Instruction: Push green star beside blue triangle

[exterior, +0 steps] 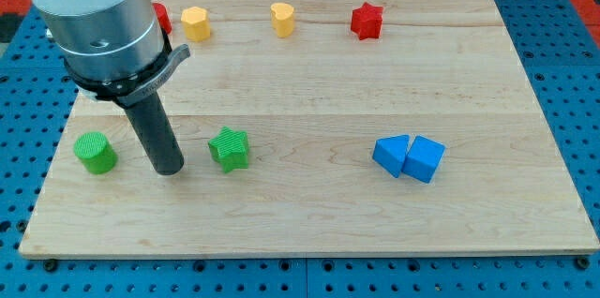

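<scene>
The green star lies on the wooden board at the lower left of centre. My tip rests on the board a short way to the star's left, apart from it. A green cylinder stands further left, on the tip's other side. Two blue blocks touch each other at the lower right: the left one looks like the blue triangle, the right one looks like a cube. They lie far to the right of the star.
Along the view's top stand a yellow hexagon-like block, a yellow heart-like block and a red star. A red block is half hidden behind the arm. The board sits on a blue perforated table.
</scene>
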